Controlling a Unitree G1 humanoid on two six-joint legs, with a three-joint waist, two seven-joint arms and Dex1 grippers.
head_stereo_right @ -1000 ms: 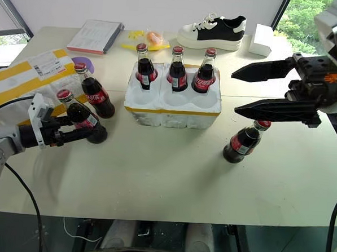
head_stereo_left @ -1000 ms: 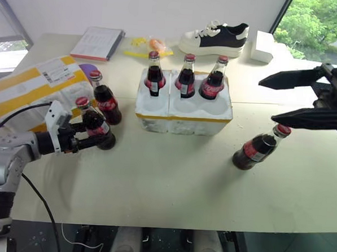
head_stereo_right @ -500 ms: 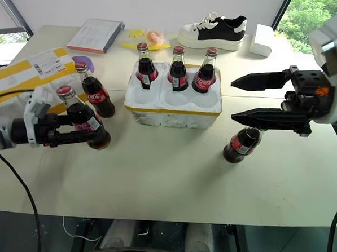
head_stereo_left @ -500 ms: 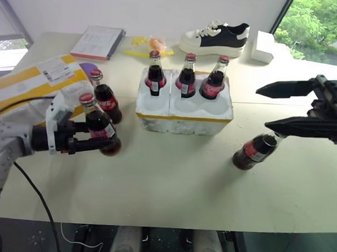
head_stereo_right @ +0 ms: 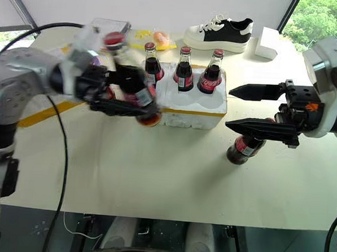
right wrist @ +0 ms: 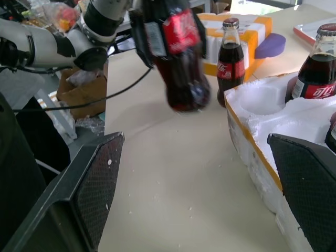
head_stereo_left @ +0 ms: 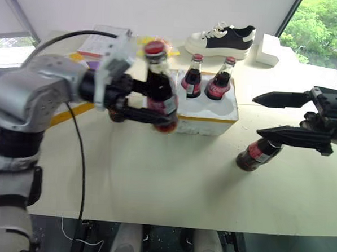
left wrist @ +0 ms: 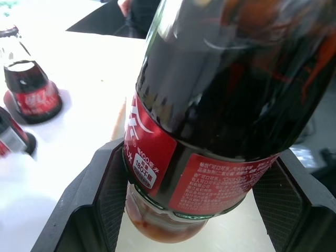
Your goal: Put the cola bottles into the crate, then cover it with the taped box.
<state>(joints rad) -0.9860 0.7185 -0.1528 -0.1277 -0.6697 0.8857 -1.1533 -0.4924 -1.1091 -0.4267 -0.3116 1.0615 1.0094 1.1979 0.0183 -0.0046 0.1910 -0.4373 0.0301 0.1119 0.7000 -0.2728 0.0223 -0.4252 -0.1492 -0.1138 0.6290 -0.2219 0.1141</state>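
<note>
Left fingers (head_stereo_left: 137,99) clamped on red-labelled cola bottle (head_stereo_left: 158,91), right fingers (head_stereo_right: 240,108) spread apart, empty

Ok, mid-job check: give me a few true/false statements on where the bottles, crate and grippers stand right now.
1. The left gripper holds a cola bottle lifted off the table. True.
2. The right gripper is shut on a bottle. False: its fingers stand open and hold nothing, above the bottle on the table.
3. Three bottles stand in the back row of the crate. True: the right eye view shows them.
4. The front wells of the crate are already full. False: they are empty.
5. The taped box covers the crate. False: it sits on the table apart from the crate.
</note>
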